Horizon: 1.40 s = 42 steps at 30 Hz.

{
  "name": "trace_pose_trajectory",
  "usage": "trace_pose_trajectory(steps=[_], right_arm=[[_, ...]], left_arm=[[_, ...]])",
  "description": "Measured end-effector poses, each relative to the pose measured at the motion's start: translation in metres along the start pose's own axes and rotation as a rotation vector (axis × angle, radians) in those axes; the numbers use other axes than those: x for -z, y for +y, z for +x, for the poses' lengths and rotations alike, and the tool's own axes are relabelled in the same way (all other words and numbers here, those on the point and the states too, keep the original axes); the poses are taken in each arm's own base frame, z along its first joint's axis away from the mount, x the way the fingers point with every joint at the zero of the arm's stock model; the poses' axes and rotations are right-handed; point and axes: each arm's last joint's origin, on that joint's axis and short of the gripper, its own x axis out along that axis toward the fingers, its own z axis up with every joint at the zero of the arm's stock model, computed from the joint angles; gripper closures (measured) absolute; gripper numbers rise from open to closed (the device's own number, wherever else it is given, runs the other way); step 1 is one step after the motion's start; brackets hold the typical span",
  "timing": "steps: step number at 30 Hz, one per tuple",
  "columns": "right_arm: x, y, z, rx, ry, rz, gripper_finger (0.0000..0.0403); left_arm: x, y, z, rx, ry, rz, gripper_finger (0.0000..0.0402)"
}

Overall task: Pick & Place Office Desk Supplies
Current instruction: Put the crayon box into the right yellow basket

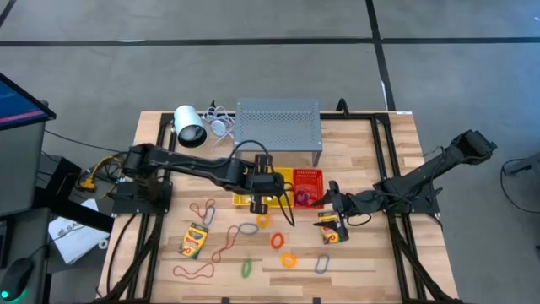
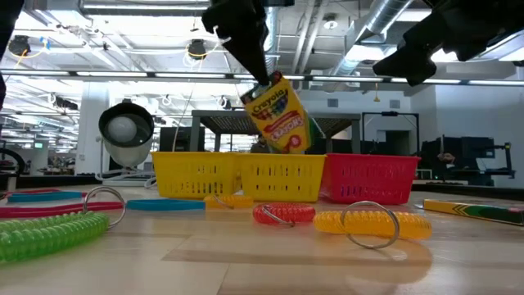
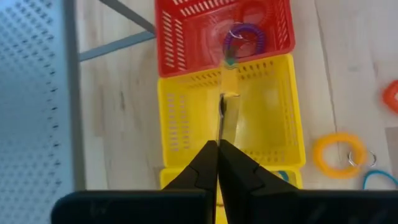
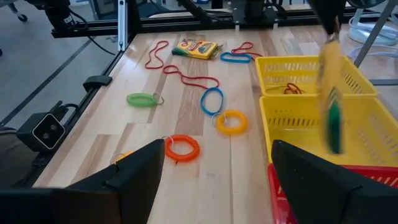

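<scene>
Low view shows the left gripper (image 2: 260, 72) coming down from above with its fingers pinched on the top edge of a crayon box (image 2: 279, 114), which hangs tilted in the air over the middle yellow basket (image 2: 282, 178). Beside that basket stand another yellow basket (image 2: 195, 174) and a red basket (image 2: 370, 178) in a row (the red one already has a purple coil ring (image 3: 244, 38) lying in it, seen from the left wrist). From above, the left gripper (image 1: 259, 200) reaches across the wooden table (image 1: 371, 253) to the baskets, just in front of the grey perforated stand (image 1: 278, 125), with the white lamp (image 1: 189, 127) near the stand's far corner. The right gripper (image 1: 333, 199) hovers just beside the red basket with its fingers spread wide, holding nothing; a second crayon box (image 1: 333, 230) lies on the table close below it. A third crayon box (image 1: 195, 240) rests on the left part of the table, among red rubber bands (image 1: 194, 271). Loose coil rings lie in front of the baskets: an orange ring (image 1: 277, 240), a yellow ring (image 1: 288, 260) and a green ring (image 1: 246, 268), along with a blue rubber band.
</scene>
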Motion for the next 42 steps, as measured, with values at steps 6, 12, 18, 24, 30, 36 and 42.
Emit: trace_pose_trajectory(steps=[6,12,18,24,30,36,42], right_arm=[[0.0,0.0,0.0,0.001,0.003,-0.001,0.0112],[0.001,0.0,0.0,0.002,0.007,-0.002,0.0112],[0.002,0.0,0.0,0.004,0.016,-0.005,0.0112],[0.002,0.0,0.0,0.005,0.02,-0.005,0.0112],[0.002,0.0,0.0,0.005,0.021,-0.004,0.0112],[0.002,0.0,0.0,0.005,0.021,-0.004,0.0112],[0.002,0.0,0.0,0.004,0.021,-0.004,0.0112]], left_arm=[[0.0,-0.009,0.021,0.013,0.052,0.035,0.0401],[-0.001,-0.013,0.029,0.031,0.057,0.04,0.0398],[-0.002,-0.014,0.032,0.054,0.057,0.054,0.0397],[-0.003,-0.013,0.036,0.064,0.047,0.046,0.0396],[-0.003,-0.012,0.036,0.07,0.045,0.048,0.0395],[-0.004,-0.012,0.036,0.068,0.03,0.045,0.0384],[-0.006,-0.011,0.036,0.065,0.015,0.038,0.0359]])
